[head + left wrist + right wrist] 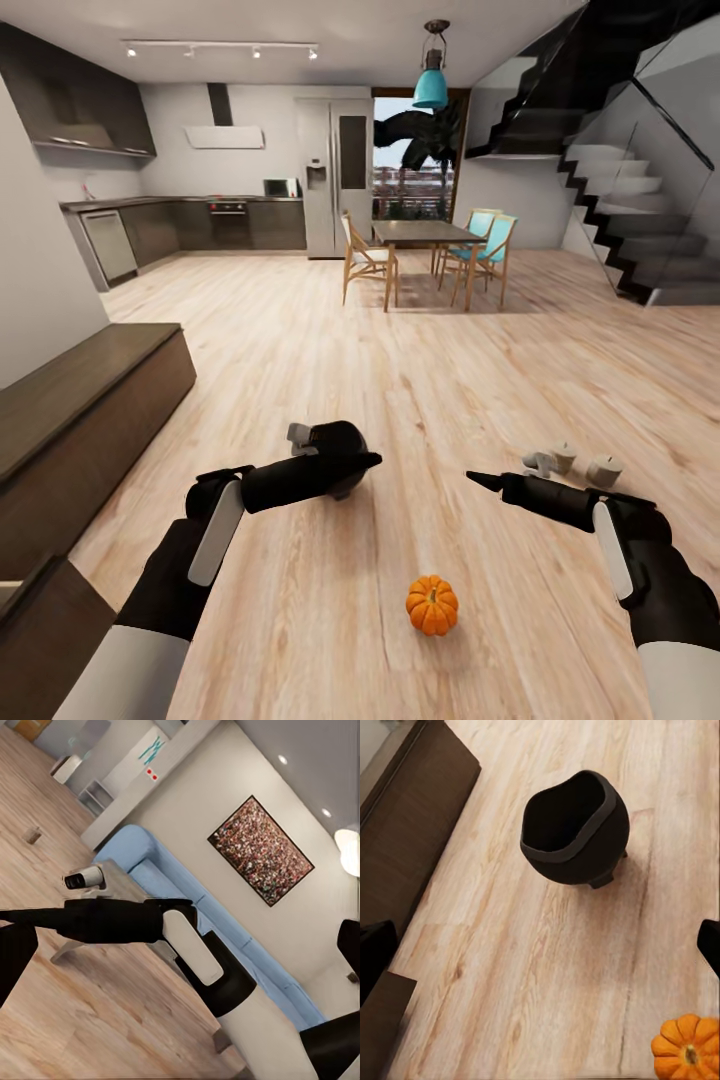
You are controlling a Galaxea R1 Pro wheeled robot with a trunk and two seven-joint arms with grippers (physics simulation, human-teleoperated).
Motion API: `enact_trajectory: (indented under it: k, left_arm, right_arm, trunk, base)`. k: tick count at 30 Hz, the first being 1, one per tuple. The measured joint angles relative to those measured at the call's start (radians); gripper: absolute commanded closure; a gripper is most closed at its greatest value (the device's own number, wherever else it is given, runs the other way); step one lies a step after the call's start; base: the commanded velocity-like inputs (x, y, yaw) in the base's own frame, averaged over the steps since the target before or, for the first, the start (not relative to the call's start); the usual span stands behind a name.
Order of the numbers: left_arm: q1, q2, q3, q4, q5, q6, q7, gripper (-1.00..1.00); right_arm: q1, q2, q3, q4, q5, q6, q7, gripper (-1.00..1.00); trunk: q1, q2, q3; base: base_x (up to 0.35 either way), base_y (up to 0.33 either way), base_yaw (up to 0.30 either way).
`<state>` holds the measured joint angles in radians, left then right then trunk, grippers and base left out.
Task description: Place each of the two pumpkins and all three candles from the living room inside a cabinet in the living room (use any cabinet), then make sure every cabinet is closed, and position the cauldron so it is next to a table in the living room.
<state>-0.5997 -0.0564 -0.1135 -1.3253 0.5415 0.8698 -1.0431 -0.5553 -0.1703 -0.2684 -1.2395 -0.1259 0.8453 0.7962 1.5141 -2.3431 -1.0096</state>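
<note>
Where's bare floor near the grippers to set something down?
Bare floor lies between the pumpkin and the candles, and between the cauldron and the cabinet. It is crowded around the candles, just beyond the right gripper.

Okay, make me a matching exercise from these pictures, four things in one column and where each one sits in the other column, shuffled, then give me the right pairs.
Things:
1. pumpkin
2. cauldron
3. candles
4. cabinet

Places:
A. along the wall on the robot's left
B. on the floor just beyond the right pincer, in a small cluster
C. on the floor partly behind the left arm, mouth open
D. alone on the floor nearest the robot, between the two arms

Pairs: 1-D, 2-C, 3-B, 4-A
</note>
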Motion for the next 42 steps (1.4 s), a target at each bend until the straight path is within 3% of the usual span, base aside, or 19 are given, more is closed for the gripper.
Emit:
enact_trajectory:
  k: [31, 42]
  left_arm:
    - [0.0, 0.001, 0.0, 0.0, 0.0, 0.0, 0.0, -1.0]
    - [0.001, 0.001, 0.0, 0.0, -0.001, 0.0, 0.0, -1.0]
  right_arm:
    - [0.0, 0.0, 0.0, 0.002, -0.001, 0.0, 0.0, -1.0]
    - [0.0, 0.0, 0.0, 0.002, -0.001, -0.001, 0.003, -1.0]
  trunk:
    - [0.0, 0.0, -0.003]
    - [0.0, 0.0, -0.01]
  base:
    - [0.0, 0.0, -0.279]
    - [0.0, 0.0, -0.123]
